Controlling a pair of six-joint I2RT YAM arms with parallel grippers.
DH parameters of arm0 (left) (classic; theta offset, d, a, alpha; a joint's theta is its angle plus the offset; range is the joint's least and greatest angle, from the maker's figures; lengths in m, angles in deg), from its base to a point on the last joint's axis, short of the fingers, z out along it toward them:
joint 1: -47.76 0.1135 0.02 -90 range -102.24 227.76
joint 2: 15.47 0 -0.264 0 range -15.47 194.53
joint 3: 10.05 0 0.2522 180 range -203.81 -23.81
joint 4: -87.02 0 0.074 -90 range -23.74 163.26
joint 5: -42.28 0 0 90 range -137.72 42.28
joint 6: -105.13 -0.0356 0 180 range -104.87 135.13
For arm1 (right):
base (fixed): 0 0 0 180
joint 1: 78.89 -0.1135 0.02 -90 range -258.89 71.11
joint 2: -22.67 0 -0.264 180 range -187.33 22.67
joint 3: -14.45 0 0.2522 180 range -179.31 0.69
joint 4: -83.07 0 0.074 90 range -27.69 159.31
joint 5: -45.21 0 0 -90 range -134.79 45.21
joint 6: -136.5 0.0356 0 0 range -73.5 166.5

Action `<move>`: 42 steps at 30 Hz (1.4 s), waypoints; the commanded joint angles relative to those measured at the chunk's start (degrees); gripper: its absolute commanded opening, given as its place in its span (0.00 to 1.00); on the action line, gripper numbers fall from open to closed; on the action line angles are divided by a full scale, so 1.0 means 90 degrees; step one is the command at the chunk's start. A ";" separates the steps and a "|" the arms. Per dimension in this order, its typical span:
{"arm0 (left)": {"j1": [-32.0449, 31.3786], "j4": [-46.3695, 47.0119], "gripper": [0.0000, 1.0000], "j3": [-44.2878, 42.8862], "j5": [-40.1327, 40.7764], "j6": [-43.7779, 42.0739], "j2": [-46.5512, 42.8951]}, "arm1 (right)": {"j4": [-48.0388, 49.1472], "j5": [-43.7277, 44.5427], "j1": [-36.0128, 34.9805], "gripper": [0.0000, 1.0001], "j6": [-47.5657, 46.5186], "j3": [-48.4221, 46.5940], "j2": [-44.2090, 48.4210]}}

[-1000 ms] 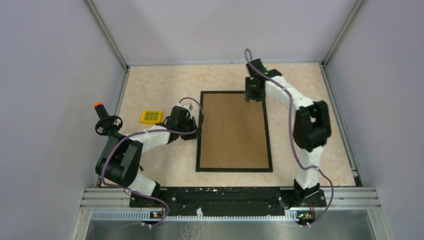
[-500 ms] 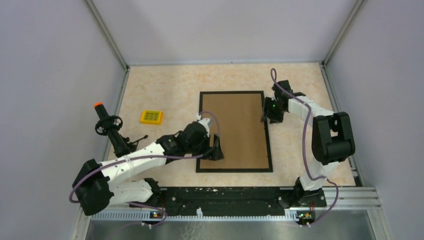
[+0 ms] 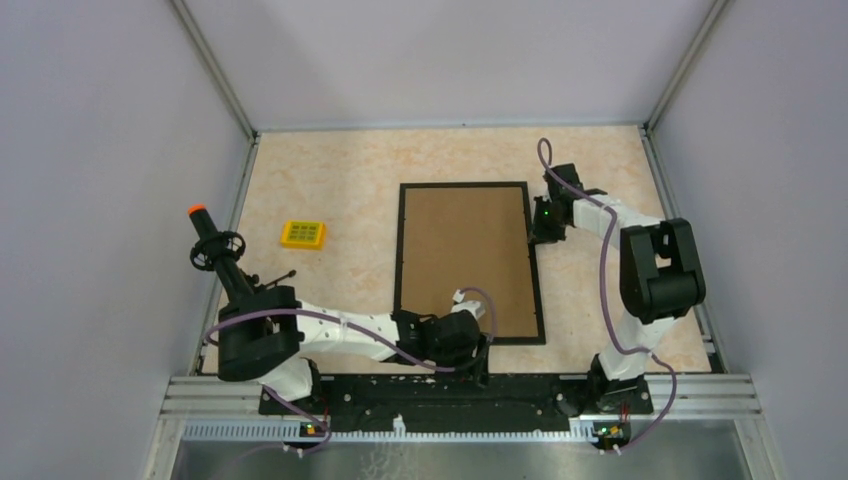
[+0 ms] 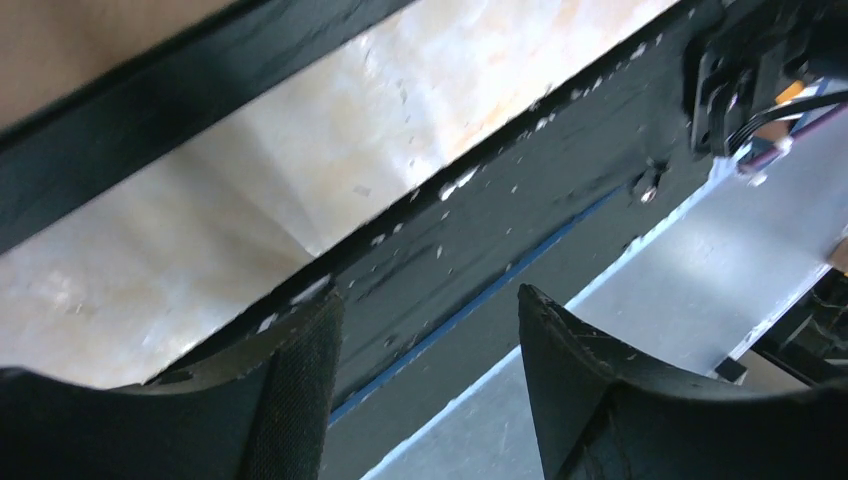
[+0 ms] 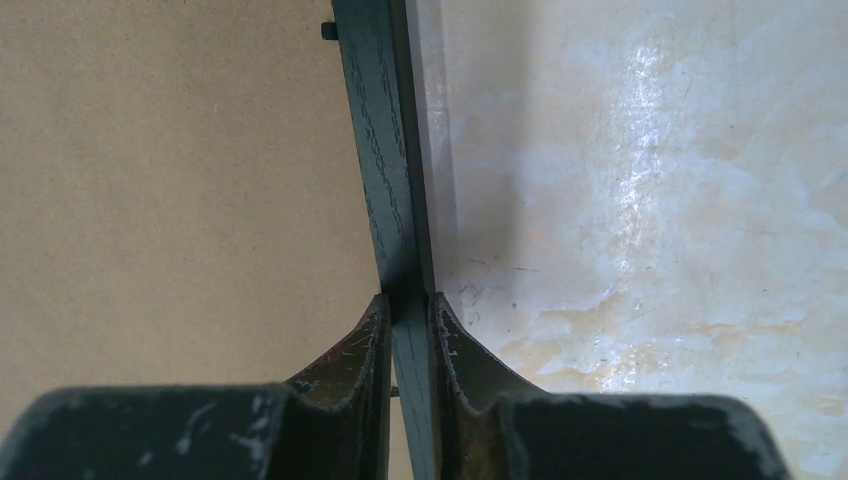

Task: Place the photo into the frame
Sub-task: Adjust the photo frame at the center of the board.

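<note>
The frame [image 3: 398, 260] lies flat in the middle of the table, a thin black rectangle with a brown cardboard sheet [image 3: 462, 255] filling it. The photo is out of view. My right gripper [image 3: 540, 228] is at the frame's right rail, upper half. In the right wrist view the right gripper [image 5: 407, 297] is shut on that black rail [image 5: 380, 150], one finger on the cardboard [image 5: 170, 180] side, one on the table side. My left gripper [image 3: 484, 362] hangs just past the frame's bottom rail [image 4: 150, 100], over the table's near edge. The left gripper [image 4: 430, 297] is open and holds nothing.
A small yellow block [image 3: 302, 234] lies left of the frame. A black stand with an orange tip [image 3: 212, 245] rises at the left edge. The black mounting rail [image 3: 400, 388] runs along the near edge, with grey walls on three sides.
My left arm swung from the frame's left rail down to the near edge and its jaws opened. My right gripper moved from the top right corner down the right rail and shut on it.
</note>
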 commanded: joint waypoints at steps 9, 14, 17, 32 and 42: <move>0.1631 0.0379 0.69 0.0244 0.0139 -0.0584 0.0212 | 0.0466 0.0079 0.0016 0.02 0.0346 0.1713 0.0918; 0.2738 0.0039 0.71 0.0072 0.0224 -0.1440 0.0043 | 0.0509 -0.0347 -0.0136 0.01 0.0519 0.2366 0.1422; 0.3334 -0.0232 0.73 -0.0212 0.0456 -0.1936 0.0045 | 0.0602 -0.0493 -0.0484 0.01 0.0761 0.2820 0.1823; 0.5197 0.0022 0.91 -0.0157 0.0211 -0.3172 -0.0241 | -0.0193 -0.0973 -0.1919 0.76 0.0550 0.1294 0.3209; 0.5179 0.0833 0.99 0.0426 -0.0423 -0.2861 -0.0420 | 0.0430 -0.1101 0.0814 0.90 0.0177 -0.1162 0.0197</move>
